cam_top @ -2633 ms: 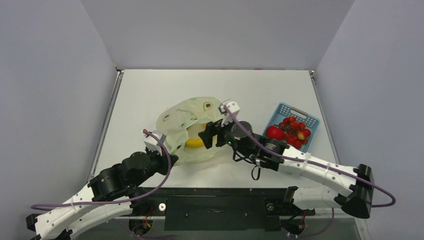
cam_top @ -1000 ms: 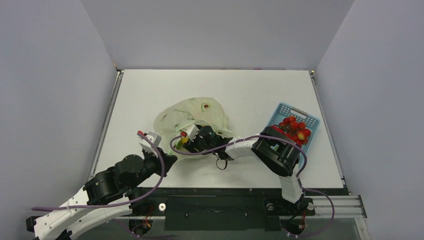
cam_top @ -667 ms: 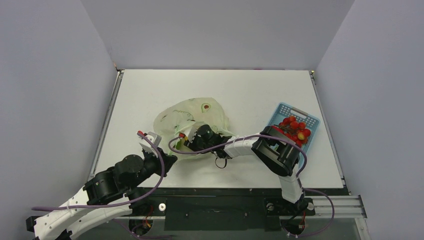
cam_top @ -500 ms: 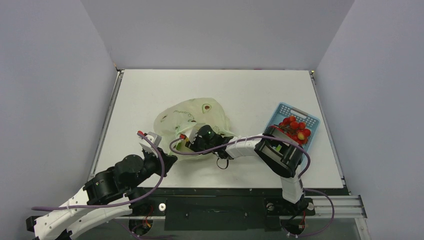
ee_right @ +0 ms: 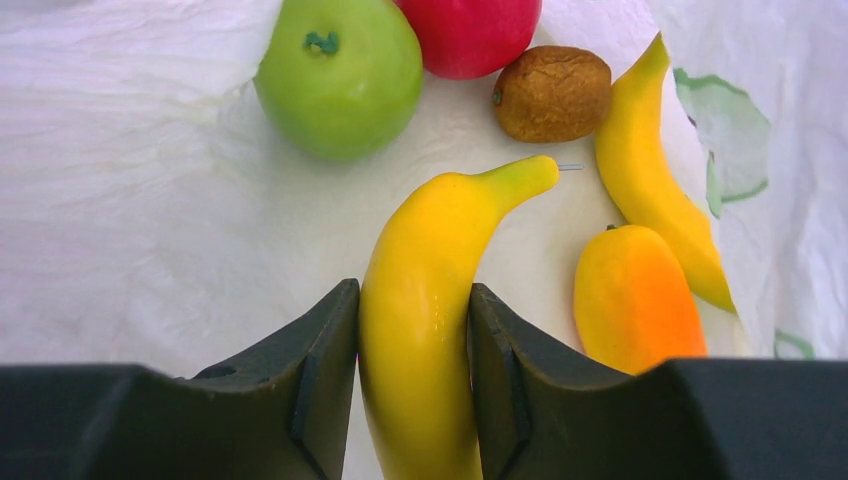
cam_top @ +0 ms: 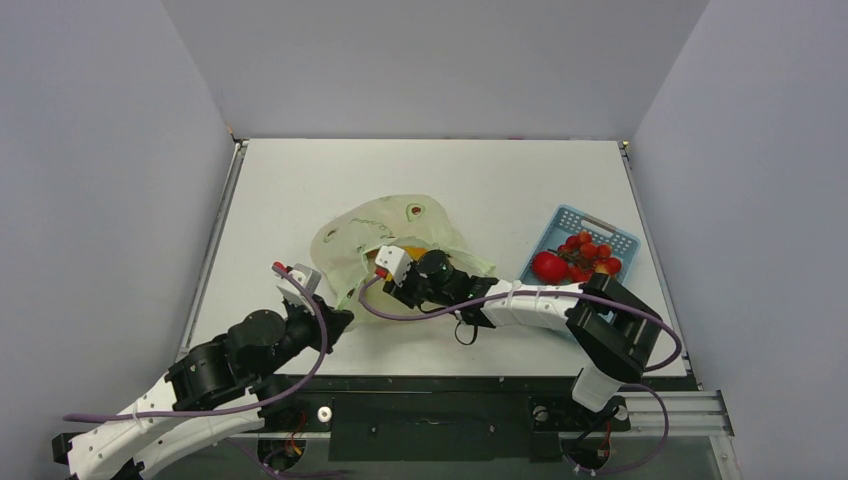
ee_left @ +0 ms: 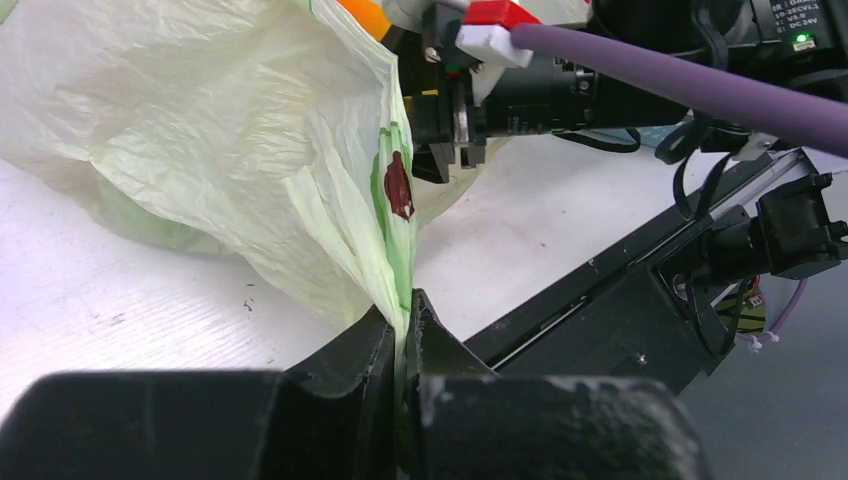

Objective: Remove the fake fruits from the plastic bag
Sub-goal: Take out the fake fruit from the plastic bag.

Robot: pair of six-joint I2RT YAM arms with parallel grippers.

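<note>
The plastic bag (cam_top: 372,228), pale yellow-green with brown-red spots, lies crumpled mid-table with its mouth toward the arms. My left gripper (ee_left: 403,305) is shut on the bag's near edge (ee_left: 395,250) and holds it up. Inside the bag, my right gripper (ee_right: 412,292) is shut on a yellow banana (ee_right: 430,250), one finger against each side. Around it lie other fake fruits: a green apple (ee_right: 340,75), a red fruit (ee_right: 470,28), a brown kiwi (ee_right: 552,92), a second banana (ee_right: 650,190) and an orange-yellow mango (ee_right: 635,300).
A blue lattice basket (cam_top: 600,220) sits at the right and holds a red apple (cam_top: 549,266) and small red fruits. The right arm (cam_top: 540,300) stretches low across the table's near part from right to left. Grey walls enclose the table.
The right gripper's jaws have closed on the banana. The wrist has drawn back slightly to the right, and the arm's elbow has swung out right. The left gripper keeps its hold.
</note>
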